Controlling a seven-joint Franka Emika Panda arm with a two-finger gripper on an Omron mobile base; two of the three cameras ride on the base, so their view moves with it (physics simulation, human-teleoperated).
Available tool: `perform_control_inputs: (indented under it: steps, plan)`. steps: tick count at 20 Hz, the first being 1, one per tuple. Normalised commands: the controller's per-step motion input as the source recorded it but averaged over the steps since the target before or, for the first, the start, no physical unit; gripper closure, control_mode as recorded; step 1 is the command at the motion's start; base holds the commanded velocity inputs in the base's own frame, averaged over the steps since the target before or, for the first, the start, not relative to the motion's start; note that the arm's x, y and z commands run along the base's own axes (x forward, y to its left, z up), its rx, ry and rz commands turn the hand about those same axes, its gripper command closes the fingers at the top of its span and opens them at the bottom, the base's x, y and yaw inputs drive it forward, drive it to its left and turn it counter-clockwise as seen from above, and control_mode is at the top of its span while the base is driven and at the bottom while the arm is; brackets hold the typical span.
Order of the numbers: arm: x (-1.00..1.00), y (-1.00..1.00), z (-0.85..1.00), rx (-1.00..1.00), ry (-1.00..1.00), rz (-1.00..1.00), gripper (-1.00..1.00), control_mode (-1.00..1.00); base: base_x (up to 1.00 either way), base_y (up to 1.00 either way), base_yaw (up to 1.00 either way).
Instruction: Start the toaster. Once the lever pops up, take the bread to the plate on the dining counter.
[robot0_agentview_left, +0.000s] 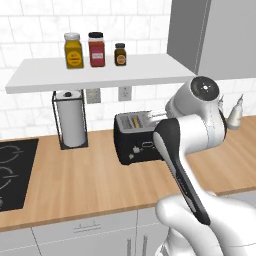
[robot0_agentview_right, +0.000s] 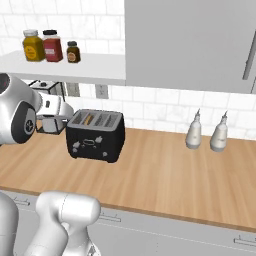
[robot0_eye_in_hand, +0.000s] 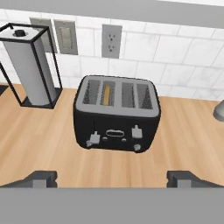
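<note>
1. Left base view looks forward-down past the arm at the toaster (robot0_agentview_left: 136, 137).
2. Right base view shares it, from the other side.
3. Hand view faces its front, nearer, from above.

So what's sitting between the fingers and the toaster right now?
Nothing: in the hand view, bare wooden counter runs from the open fingers up to the toaster front.

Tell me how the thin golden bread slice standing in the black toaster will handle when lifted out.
The thin golden bread slice looks light and fairly stiff, so it should lift easily. Little edge shows above the black boxy toaster slot, so a grip may be shallow and slip. Being thin, it may crack under a hard pinch.
</note>
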Motion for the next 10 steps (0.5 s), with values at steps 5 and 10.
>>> perform_control_inputs:
  steps: [5,10]
  plan:
    - [0.0,0.0,0.0,0.0,0.0,0.0,-1.0,-1.0,0.0,0.0,0.0]
    - [0.0,0.0,0.0,0.0,0.0,0.0,-1.0,-1.0,0.0,0.0,0.0]
